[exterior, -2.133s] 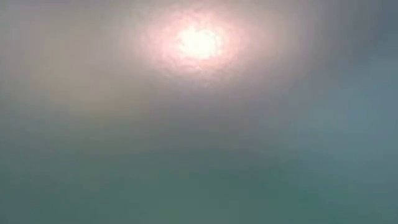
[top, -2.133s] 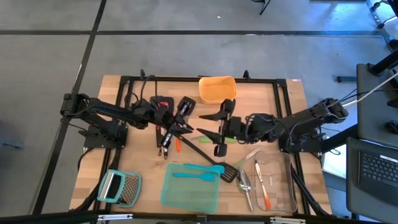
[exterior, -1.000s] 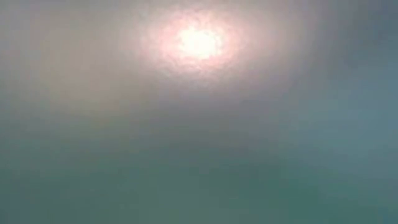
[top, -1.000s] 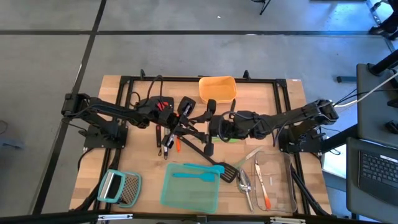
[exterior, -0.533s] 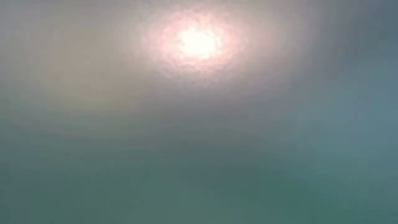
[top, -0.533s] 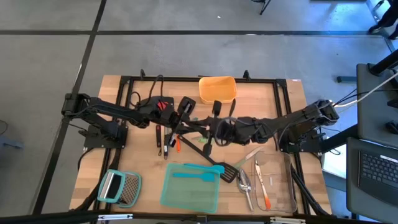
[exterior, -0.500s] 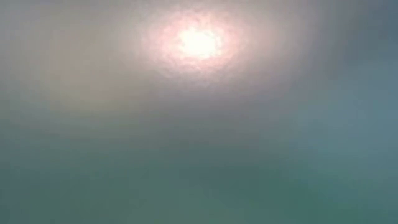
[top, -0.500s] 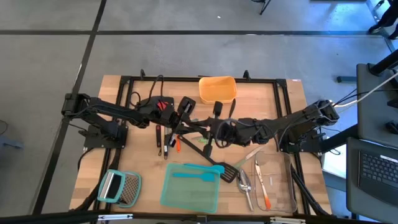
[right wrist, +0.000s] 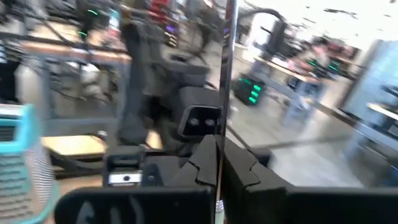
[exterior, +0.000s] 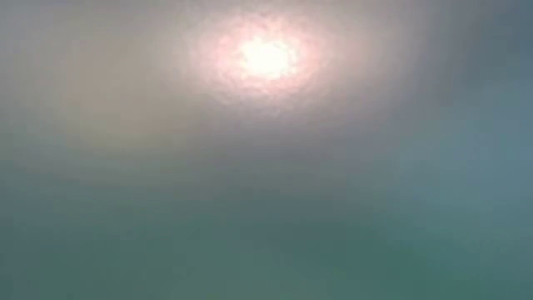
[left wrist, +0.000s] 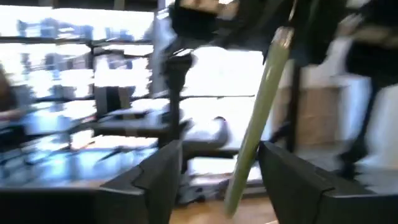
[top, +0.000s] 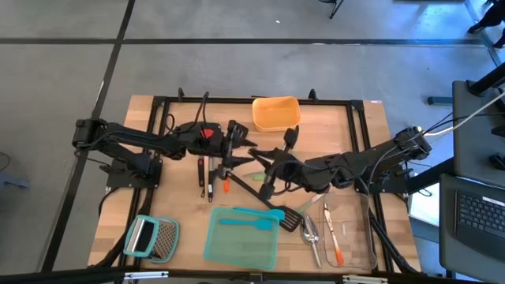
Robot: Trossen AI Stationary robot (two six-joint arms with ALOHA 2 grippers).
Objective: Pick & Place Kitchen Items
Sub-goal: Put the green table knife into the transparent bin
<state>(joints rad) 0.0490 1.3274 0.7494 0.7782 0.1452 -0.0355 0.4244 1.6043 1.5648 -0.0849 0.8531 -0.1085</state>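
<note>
While the right end effector (top: 278, 164) is clamped shut on a slim, shiny metal blade (top: 289, 139) above the wooden table (top: 347, 126), the left end effector (top: 237, 148) stands open just beside it. In its wrist view an olive-green handle (left wrist: 258, 118) rises between the fingers, touching neither; whether it is the same utensil cannot be told. An orange plastic container (top: 275, 113) sits near the far edge and grey floor surrounds the table. A second earlier the left end effector was closed and the right one open.
</note>
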